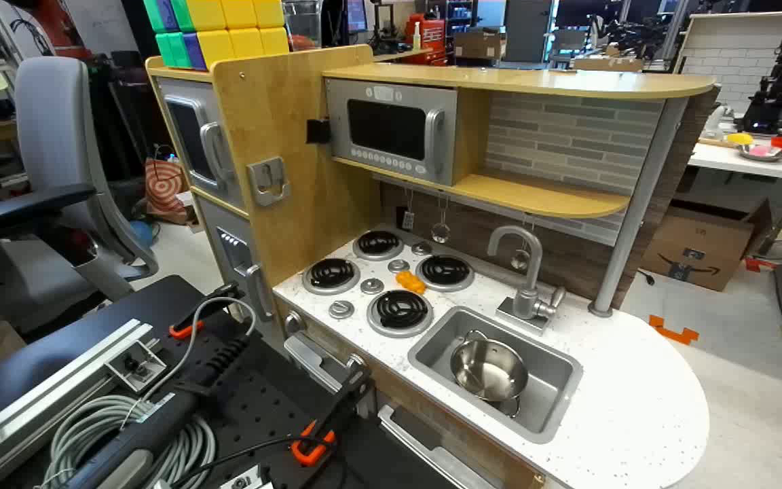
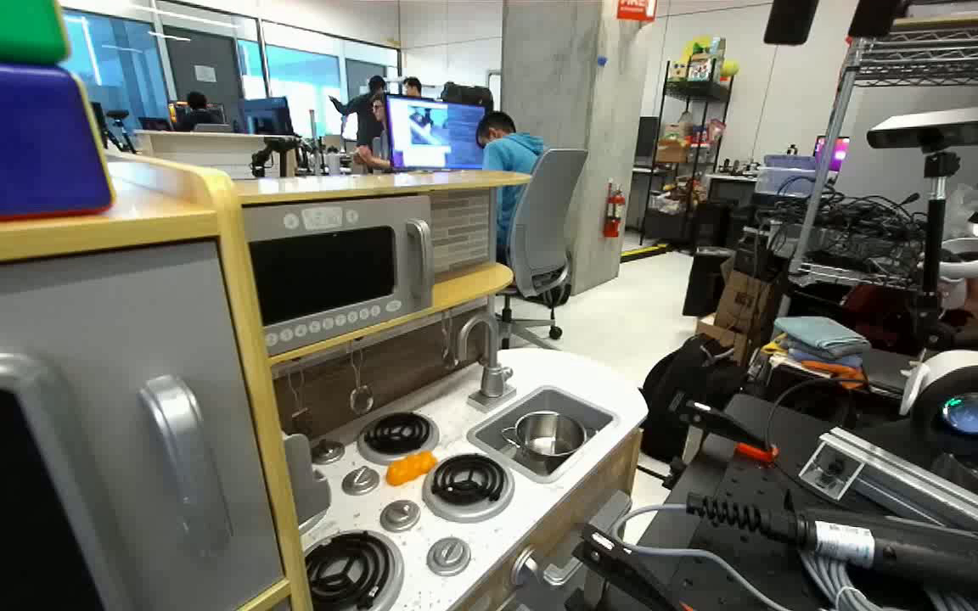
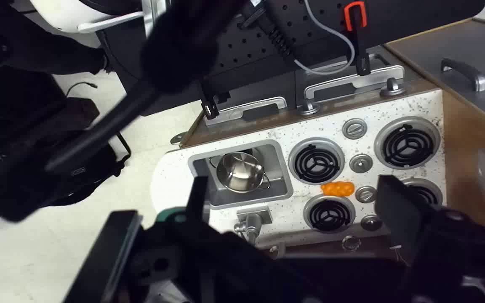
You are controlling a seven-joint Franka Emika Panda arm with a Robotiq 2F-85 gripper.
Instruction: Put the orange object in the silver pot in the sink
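The tool (image 3: 295,189) is spread wide, holding nothing. Well apart, framed between its fingers (image 3: 396,210) in the wrist view, the orange object (image 3: 337,188) lies between two burners (image 3: 316,163) on the surface (image 3: 286,223), its long axis running roughly finger to finger.

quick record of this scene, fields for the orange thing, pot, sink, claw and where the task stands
orange object: on the white countertop, between two black burners; lumpy
silver pot: upright inside the sink, two handles
sink: grey basin set into the countertop, beside the curved faucet
claw: open, nothing held, seen only in the wrist view
task status: orange object not yet in the silver pot
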